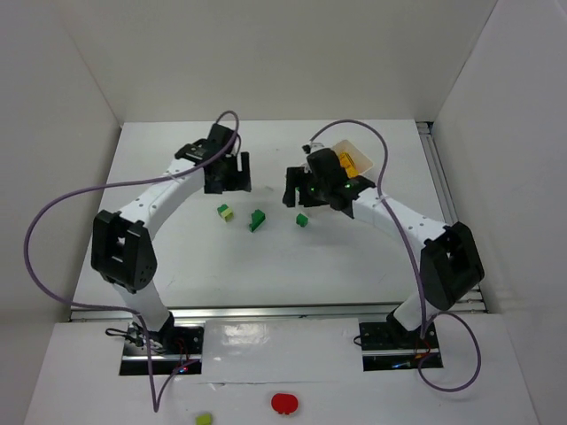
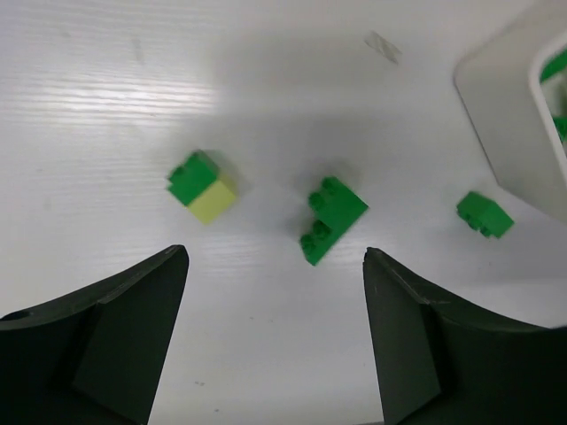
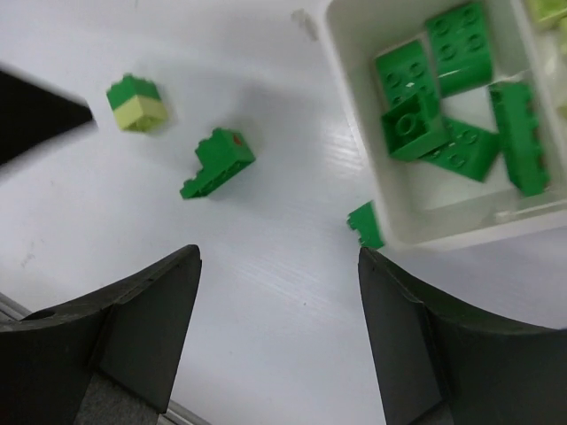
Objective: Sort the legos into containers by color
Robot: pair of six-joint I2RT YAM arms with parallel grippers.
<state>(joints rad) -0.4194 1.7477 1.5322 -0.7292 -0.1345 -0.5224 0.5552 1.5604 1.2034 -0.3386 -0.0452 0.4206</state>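
Left gripper (image 2: 275, 266) and right gripper (image 3: 279, 266) are hovering wide open, empty, readying picks on loose legos (image 2: 330, 217) mid-counter; tray (image 3: 461, 228) near far-right corner is holding greens.

3 loose pieces on the table (image 2: 106, 106): 1 dark-green-on-lime stack (image 2: 202, 186), 1 dark green L-shaped brick (image 2: 332, 217), 1 small dark green brick (image 2: 484, 214). 1 white tray (image 3: 461, 228), with 5 dark green bricks (image 3: 412, 124) in one compartment.

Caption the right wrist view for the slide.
Open right gripper beside a white tray of dark green bricks; three more bricks lie loose outside it.
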